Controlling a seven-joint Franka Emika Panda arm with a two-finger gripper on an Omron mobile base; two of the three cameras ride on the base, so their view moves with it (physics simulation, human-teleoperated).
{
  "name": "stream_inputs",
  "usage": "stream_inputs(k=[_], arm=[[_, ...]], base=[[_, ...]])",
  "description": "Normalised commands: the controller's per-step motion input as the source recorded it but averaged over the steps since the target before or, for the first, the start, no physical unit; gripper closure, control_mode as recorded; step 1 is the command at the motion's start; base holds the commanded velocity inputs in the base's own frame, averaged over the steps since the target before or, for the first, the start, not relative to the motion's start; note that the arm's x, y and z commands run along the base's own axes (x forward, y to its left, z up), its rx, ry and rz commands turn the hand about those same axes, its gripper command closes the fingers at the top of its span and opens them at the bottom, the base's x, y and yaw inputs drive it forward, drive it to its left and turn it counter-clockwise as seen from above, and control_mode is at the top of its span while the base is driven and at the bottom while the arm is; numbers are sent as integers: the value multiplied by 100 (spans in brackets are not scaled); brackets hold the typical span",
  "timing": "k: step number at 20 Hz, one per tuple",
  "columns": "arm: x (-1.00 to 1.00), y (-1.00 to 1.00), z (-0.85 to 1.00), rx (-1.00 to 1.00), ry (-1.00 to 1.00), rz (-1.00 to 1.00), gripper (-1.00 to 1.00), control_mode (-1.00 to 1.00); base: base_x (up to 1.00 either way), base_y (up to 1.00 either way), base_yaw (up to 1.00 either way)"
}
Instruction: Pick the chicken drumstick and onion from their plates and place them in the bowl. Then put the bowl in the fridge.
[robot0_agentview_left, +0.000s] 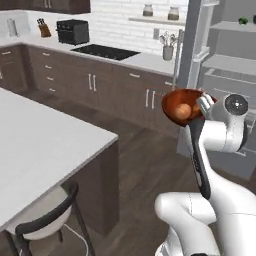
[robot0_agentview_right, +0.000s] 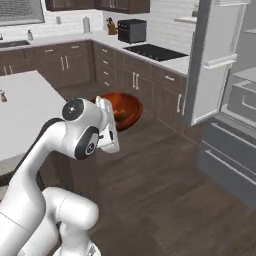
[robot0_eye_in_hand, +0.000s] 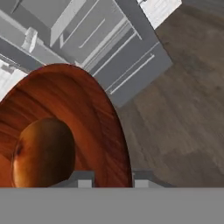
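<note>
Because the bowl must reach the fridge shelves, the gripper has its jaws clamped on the rim, carrying the onion inside, short of the open fridge.

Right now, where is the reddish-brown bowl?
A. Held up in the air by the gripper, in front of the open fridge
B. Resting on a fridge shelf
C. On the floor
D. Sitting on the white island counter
A: the gripper is shut on the rim of the bowl, which hangs clear of the island counter, with the onion inside and the open fridge just beyond.
</note>
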Motion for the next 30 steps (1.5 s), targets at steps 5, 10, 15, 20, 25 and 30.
stream_inputs(k=[5, 10, 15, 20, 25, 30], arm=[[0, 0, 0, 0, 0, 0, 100, 100], [0, 0, 0, 0, 0, 0, 100, 100], [0, 0, 0, 0, 0, 0, 100, 100], [0, 0, 0, 0, 0, 0, 100, 100], [0, 0, 0, 0, 0, 0, 100, 100], [0, 0, 0, 0, 0, 0, 100, 100]], base=[[45, 34, -86], [99, 52, -62], [100, 9, -47], [100, 5, -32], [100, 64, -11], [100, 8, -1]])
